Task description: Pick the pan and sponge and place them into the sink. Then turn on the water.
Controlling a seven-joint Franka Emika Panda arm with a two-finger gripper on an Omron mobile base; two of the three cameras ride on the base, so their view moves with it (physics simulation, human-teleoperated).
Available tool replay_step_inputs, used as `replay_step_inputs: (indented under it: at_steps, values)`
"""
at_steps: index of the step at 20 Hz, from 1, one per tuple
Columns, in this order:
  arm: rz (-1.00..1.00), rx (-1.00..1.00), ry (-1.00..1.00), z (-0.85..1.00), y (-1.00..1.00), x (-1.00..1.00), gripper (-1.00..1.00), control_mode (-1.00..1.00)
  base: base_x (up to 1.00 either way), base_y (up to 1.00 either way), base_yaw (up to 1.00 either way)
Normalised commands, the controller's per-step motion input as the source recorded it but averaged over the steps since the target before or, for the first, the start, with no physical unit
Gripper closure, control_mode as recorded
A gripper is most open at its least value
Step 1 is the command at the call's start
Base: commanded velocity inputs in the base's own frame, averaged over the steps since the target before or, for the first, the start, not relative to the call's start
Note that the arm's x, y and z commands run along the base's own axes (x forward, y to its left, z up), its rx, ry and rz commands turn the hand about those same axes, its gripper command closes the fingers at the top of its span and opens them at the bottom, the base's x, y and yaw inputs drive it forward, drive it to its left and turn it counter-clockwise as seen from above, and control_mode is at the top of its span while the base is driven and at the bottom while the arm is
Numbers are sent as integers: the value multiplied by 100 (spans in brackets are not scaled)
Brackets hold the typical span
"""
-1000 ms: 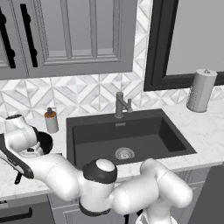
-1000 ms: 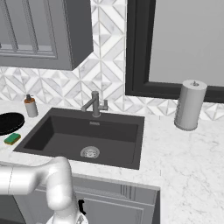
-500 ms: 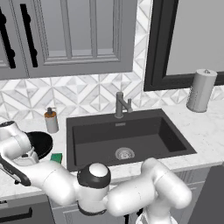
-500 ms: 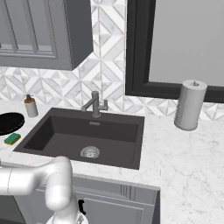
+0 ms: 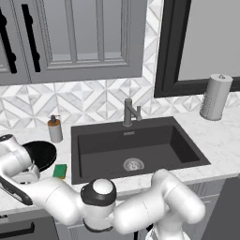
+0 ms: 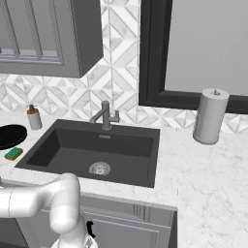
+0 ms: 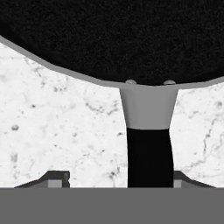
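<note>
While your tool hangs low over the pan's slim black handle, fingertips spread either side, the round matte pan sits left of the sink on the marbled tabletop, the green sponge beside it.

Even, shadowless rendered light with no glare; all views are slightly soft and pixelated, undistorted.

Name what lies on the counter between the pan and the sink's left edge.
The sponge lies between the pan and the sink, in the left base view.
</note>
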Motion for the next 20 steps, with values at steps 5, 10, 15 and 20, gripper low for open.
replay_step_inputs:
  at_steps: [5,10,15,20]
  values:
    - [1,2,-4,-43,-10,0,100,-100,0,0,0]
    - [0,0,-7,-30,-18,0,100,-100,0,0,0]
    - [1,0,-17,1,-17,0,100,-100,0,0,0]
    - [0,5,-27,50,-29,0,100,-100,0,0,0]
